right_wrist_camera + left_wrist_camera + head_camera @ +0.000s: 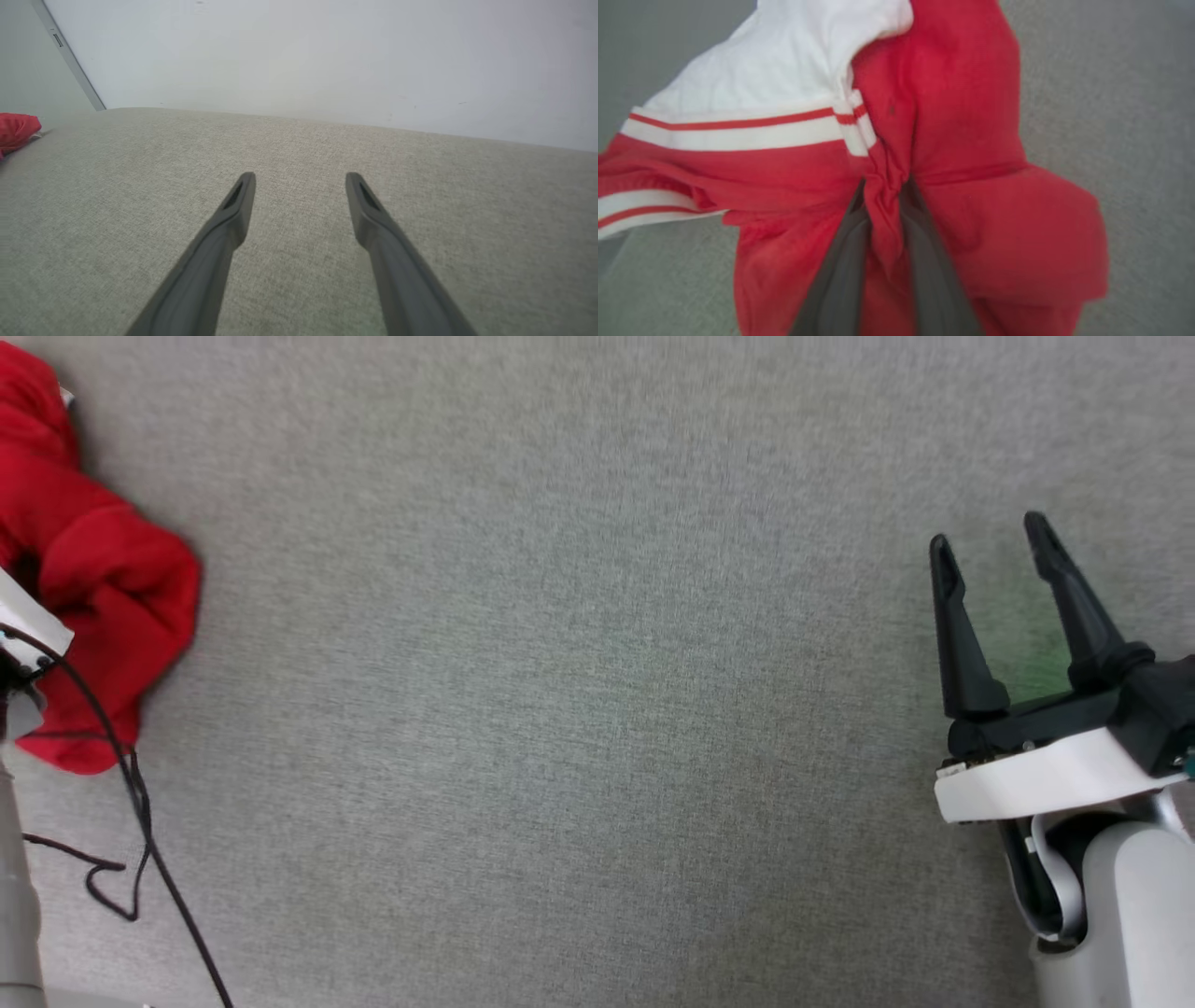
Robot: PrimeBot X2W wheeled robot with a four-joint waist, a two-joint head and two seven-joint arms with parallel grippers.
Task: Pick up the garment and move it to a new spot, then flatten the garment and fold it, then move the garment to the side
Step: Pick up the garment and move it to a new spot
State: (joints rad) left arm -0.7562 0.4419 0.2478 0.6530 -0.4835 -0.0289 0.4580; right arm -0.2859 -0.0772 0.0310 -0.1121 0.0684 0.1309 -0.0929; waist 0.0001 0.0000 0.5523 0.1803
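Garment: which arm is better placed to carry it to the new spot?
Left. The left gripper is shut on a red fold of the garment; the right gripper stands open over the grey surface, well apart from it.

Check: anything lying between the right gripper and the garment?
No. In the head view, the stretch between the open right gripper and the garment at the left edge is bare grey fabric surface.
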